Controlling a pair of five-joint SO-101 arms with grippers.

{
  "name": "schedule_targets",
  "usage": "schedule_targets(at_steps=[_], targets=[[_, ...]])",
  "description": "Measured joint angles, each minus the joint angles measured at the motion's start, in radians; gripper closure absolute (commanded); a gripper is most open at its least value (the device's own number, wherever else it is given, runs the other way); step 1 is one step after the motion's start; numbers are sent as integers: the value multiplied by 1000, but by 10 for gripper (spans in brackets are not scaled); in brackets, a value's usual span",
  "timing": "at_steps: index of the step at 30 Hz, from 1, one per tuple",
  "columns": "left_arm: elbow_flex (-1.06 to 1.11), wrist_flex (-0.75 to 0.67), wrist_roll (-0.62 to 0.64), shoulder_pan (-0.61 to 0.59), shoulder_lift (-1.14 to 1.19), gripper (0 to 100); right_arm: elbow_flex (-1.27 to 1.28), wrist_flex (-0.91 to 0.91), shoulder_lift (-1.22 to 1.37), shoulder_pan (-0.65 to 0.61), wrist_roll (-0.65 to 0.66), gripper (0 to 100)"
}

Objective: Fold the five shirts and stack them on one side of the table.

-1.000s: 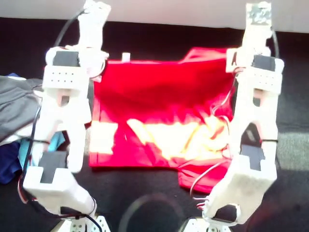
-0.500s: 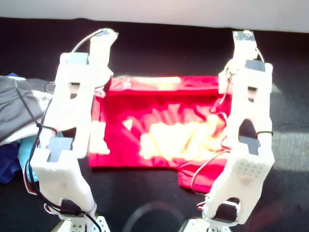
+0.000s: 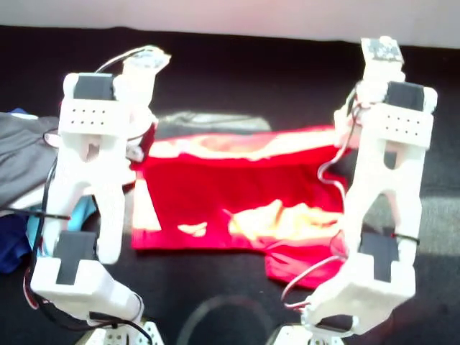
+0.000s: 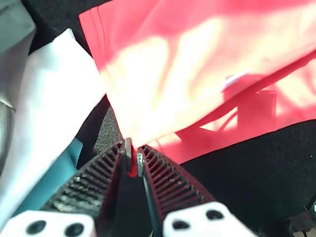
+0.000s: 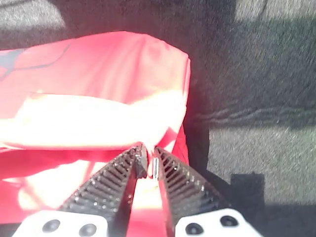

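- A bright red fabric shirt (image 3: 237, 194) lies mid-table on the black table (image 3: 237, 79).
- The left gripper (image 4: 132, 157) pinches its 10 o'clock corner.
- The right gripper (image 5: 147, 165) pinches its 2 o'clock corner.
- A grey, white and teal pile of clothes (image 3: 21, 158) sits at 9 o'clock.

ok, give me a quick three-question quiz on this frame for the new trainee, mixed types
1. True or false: the right gripper is open, clear of the red shirt.
2. What does the left gripper pinch? A) the red shirt's edge B) a cup C) nothing
3. Fill in: the pile of other clothes lies on the ___ arm's side of the table.
Key: 1 false, it is shut on the red shirt; 2 A; 3 left.
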Motion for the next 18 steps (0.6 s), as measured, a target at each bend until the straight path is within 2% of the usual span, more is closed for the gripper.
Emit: schedule_targets(at_steps=[4, 10, 14, 18], targets=[[150, 6, 2, 0, -100, 991, 258, -72, -158, -3, -3, 992], [468, -91, 2, 0, -298, 991, 755, -276, -517, -11, -3, 992], [601, -98, 2, 0, -416, 991, 980, -299, -724, -12, 38, 992], [689, -98, 2, 0, -486, 991, 1103, -276, -878, -11, 75, 992]])
